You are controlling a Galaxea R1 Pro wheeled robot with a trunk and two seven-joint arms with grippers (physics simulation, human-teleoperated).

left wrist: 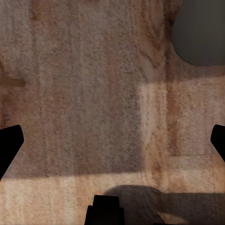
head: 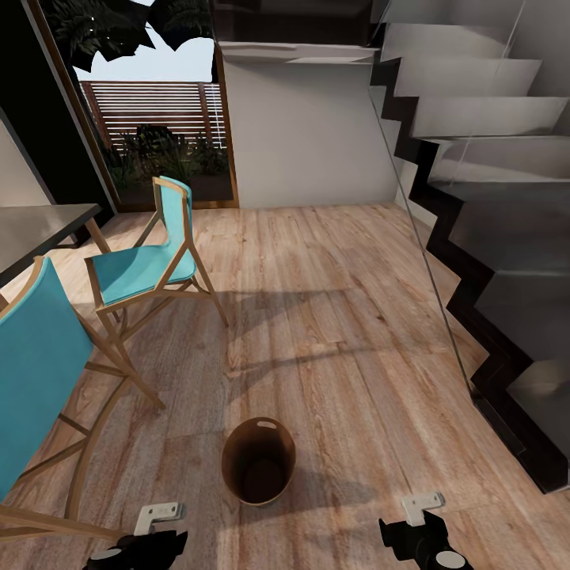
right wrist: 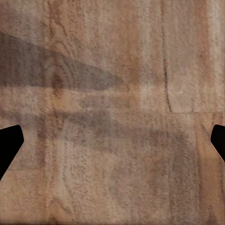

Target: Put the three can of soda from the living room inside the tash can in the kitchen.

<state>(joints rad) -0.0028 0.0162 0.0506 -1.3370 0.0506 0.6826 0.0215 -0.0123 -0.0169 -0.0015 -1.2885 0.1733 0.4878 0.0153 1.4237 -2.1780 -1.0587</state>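
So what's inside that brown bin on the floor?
The trash can looks empty: just dark walls and a bare round bottom, with no orange cans. The near wall's inside is hidden by the rim, so that part can't be checked.

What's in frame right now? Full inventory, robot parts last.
trash can: 1, brown, dark inside, upright on the floor between the two arms
chairs: 2, turquoise seats on light wood frames, left side by the table
table: 1, grey top, far left
floor: light wood planks
staircase: 1, grey steps, right side
glass door: 1, wood frame, back left, fence and plants outside
left tool: 1, black, open over bare floor
right tool: 1, black, open over bare floor
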